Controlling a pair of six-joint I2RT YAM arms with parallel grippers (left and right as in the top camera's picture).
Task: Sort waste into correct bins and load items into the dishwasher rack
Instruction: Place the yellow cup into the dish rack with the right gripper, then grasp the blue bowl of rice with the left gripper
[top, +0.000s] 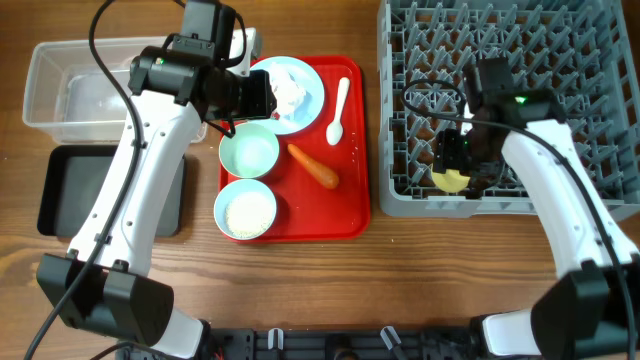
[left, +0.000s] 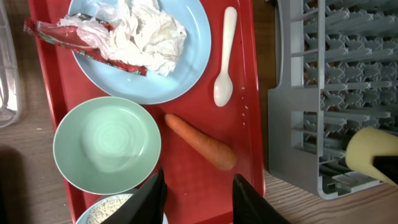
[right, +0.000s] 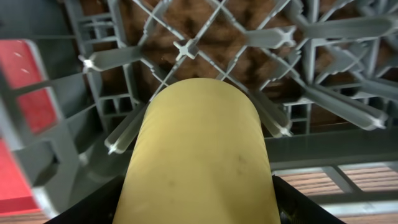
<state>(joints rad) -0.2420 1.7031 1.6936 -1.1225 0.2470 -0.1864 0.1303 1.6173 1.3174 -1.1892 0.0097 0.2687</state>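
Working in the dishwasher rack (top: 600, 100), filling the right side of the surface (top: 400, 280). Holding the right end effector (top: 452, 160) low in the rack's front-left area, just behind its front wall. Releasing the yellow cup (right: 199, 155) from between both fingers (right: 93, 208). Setting the cup down among the upright pegs (right: 118, 59). Leaving the cup's mouth direction undetermined in these views.

Judging the step in hand as seating the cup. Recommending:
- staying off the front wall;
- spreading the fingers clear of the cup;
- retreating vertically, avoiding tipping the cup.

Waiting at centre on the red tray (top: 350, 200), with the clear tub (top: 60, 90) and black tray (top: 60, 190) close together at left:
- pale blue plate (top: 310, 105), bearing crumpled tissue (top: 285, 90) and red-and-white wrapper (left: 81, 43);
- mint-green bowl (top: 248, 152);
- pale blue bowl (top: 222, 200), containing rice (top: 246, 212);
- carrot (top: 313, 166);
- white spoon (top: 338, 110).

Hovering the left end effector (left: 199, 199) above the red tray beside the mint-green bowl, fingers apart, gripping nothing.
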